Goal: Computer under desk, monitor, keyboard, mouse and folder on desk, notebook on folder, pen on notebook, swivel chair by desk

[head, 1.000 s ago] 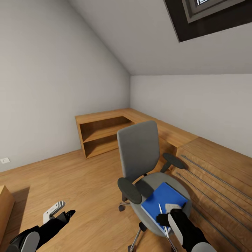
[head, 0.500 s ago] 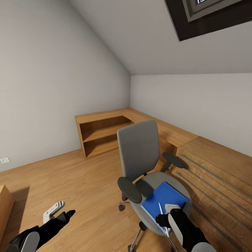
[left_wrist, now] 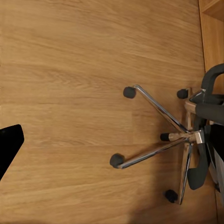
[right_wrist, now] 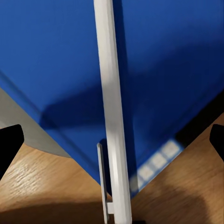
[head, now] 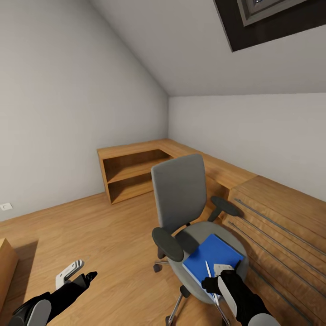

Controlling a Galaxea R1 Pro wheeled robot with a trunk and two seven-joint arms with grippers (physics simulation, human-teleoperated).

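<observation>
The grey swivel chair [head: 179, 194] stands on the oak floor with the blue folder [head: 206, 258] flat on its seat. A thin white pen [head: 208, 270] lies on the folder. My right gripper [head: 218, 275] hovers at the folder's near edge over the pen. In the right wrist view the folder [right_wrist: 56, 51] lies close below, the pen [right_wrist: 109, 93] runs between the spread black fingertips, and the right gripper [right_wrist: 112, 140] is open. My left gripper [head: 77, 274] hangs open above the bare floor left of the chair. The left wrist view looks down on the chair's chrome base [left_wrist: 179, 135].
Open oak corner shelves [head: 131, 174] stand behind the chair. A light oak dresser with long metal bar handles [head: 280, 222] is close on the chair's right. A wooden piece [head: 7, 267] sits at the left edge. The oak floor [head: 90, 226] stretches left of the chair.
The whole picture has shifted very slightly, so the camera moved a little. Both arms, the chair, the folder and the pen keep their places.
</observation>
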